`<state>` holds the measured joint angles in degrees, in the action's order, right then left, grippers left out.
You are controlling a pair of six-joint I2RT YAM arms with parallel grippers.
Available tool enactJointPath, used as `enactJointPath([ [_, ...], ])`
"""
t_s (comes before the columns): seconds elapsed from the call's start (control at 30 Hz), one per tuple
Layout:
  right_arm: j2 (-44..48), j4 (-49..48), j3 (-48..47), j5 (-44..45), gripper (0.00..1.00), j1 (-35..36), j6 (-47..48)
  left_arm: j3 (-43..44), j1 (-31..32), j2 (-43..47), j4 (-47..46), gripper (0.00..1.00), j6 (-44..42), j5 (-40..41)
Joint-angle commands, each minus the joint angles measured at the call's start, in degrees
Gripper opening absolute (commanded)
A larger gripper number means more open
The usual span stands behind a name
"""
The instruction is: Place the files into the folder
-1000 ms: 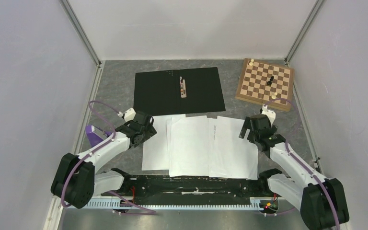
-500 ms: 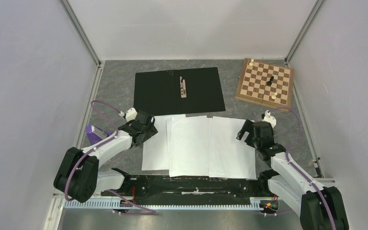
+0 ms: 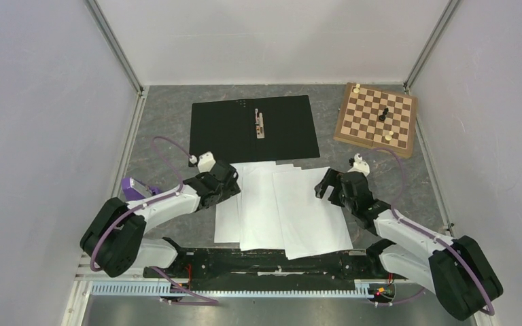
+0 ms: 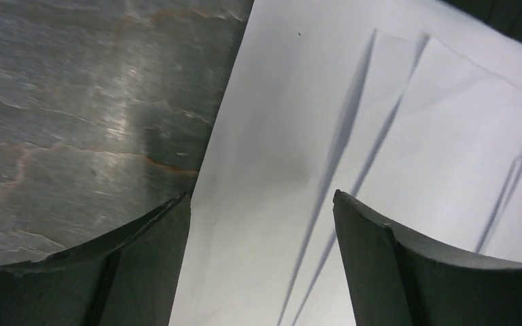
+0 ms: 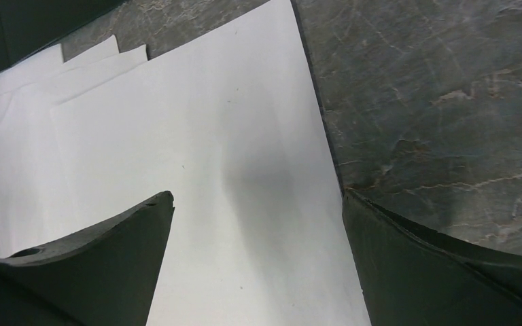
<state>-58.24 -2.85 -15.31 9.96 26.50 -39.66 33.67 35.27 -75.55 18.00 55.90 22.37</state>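
Chessboard [image 3: 375, 119] right of open folder [image 3: 253, 129]; fanned files [image 3: 282, 210] just beside folder.

The sheets of paper [image 3: 279, 210] are plain white. The folder [image 3: 285, 129] shows black faces. The chessboard [image 3: 374, 119] is checked brown and cream. The table [image 3: 163, 122] is grey, marbled with pale and rusty veins.

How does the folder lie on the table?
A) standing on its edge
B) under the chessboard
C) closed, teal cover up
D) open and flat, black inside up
D: the folder lies spread flat with its black inner faces and clip upward, just beyond the files.
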Motion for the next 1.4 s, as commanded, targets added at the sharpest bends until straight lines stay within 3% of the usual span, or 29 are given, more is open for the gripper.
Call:
enactJointPath([
  [0.0, -4.35, 4.43, 0.21, -2.4, 0.98, 1.65, -3.0, -0.4, 5.21, -3.05, 1.42, 0.83, 7.47, -3.09],
  [0.23, -9.39, 6.43, -5.01, 0.45, 0.98, 1.58, 1.81, 2.35, 10.87, -3.38, 4.15, 0.83, 8.57, -2.94],
  [0.43, -2.48, 15.45, -4.36, 2.61, 0.98, -2.2, 5.25, 5.09, 10.7, -0.01, 11.22, 0.87, -0.79, -0.93],
  [0.67, 6.67, 24.31, 0.79, -0.57, 0.98, 0.69, 0.37, 4.17, 9.01, 1.7, 8.92, 0.89, -10.96, -9.98],
  [0.77, 10.77, 26.17, 3.36, -2.07, 0.98, 3.03, -2.72, 3.05, 7.83, 0.51, 6.35, 0.89, -12.7, -15.15],
  [1.0, 15.13, 33.89, 2.78, -2.44, 0.98, 6.96, -5.36, 1.85, 7.28, -2.21, 4.14, 0.89, -13.52, -19.1],
  [1.13, 13.64, 32.58, 3.67, -5.16, 0.98, 9.3, -6.22, 1.2, 7.36, -3.57, 1.81, 0.89, -13.28, -22.04],
  [1.37, 2.94, 21.42, 0.76, -5.05, 0.98, 19.04, -11.41, 0.22, 7.62, -4.76, -1.09, 0.89, -11.19, -25.84],
])
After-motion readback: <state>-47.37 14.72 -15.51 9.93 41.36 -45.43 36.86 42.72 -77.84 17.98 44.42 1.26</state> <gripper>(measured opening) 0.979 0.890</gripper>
